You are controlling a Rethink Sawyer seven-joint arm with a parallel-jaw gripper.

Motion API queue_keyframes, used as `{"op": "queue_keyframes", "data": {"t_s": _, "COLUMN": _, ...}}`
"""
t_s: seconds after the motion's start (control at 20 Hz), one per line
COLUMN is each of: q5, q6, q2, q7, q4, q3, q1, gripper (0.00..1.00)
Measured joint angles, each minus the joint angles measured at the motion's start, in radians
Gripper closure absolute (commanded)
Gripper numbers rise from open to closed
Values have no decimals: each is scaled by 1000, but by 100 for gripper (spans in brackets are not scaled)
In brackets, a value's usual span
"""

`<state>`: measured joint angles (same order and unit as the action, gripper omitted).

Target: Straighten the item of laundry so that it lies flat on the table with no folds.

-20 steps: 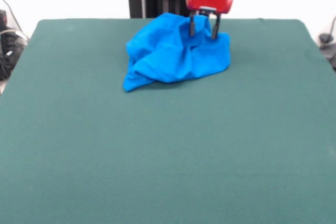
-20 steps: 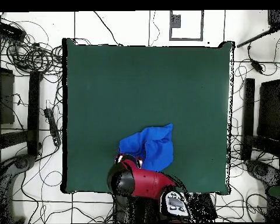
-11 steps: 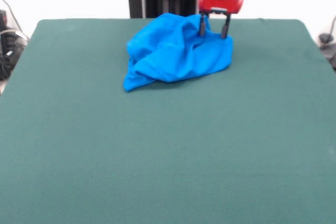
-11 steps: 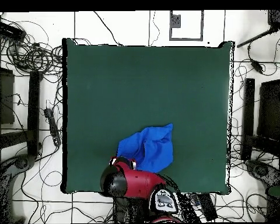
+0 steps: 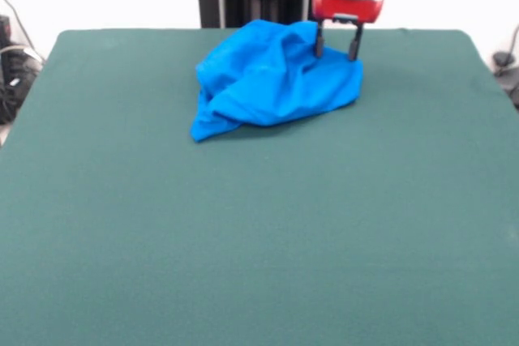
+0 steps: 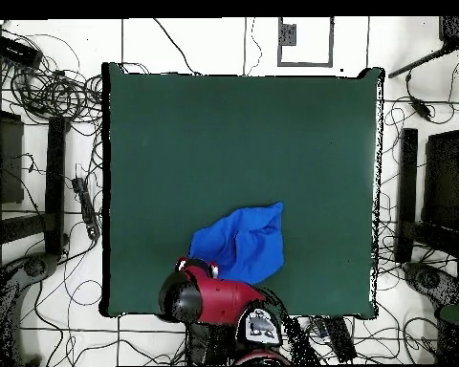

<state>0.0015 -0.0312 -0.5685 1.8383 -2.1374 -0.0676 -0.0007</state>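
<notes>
1. Item of laundry (image 5: pixel 272 79) — bright blue cloth, bunched into a rumpled heap with many folds and creases. In the front view it sits toward the far edge of the table, a little right of the middle, with one pointed corner trailing down to the lower left. No print or lettering shows on the visible surfaces. In the overhead view it appears as a blue patch with an upper right corner standing out, partly covered at its lower left by the arm.

2. Table (image 5: pixel 243 232) — large rectangular surface under dark green cloth, far larger than the blue heap. The wide stretch in front of the heap is bare green.

3. Gripper (image 5: pixel 337 46) — red body with a black cylinder above it and two dark fingers (image 5: pixel 353 43) pointing straight down. The fingers stand apart with a plain gap between them — nothing is gripped. Their tips sit at the upper right edge of the heap, at or just above the cloth; whether they touch it cannot be told.

4. Arm (image 6: pixel 209 301) — red and black, seen from above, reaching in from the bottom edge of the table and hiding the gripper in that view.
</notes>
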Motion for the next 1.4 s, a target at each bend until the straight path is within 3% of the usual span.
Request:
{"op": "queue_keyframes", "data": {"t_s": 0.75, "q5": 77, "q6": 0, "q2": 40, "q7": 0, "q4": 0, "q3": 5, "q1": 79, "gripper": 0}}
{"op": "queue_keyframes", "data": {"t_s": 1.4, "q5": 79, "q6": -37, "q2": 123, "q7": 0, "q4": 6, "q3": 9, "q1": 67, "gripper": 0}}
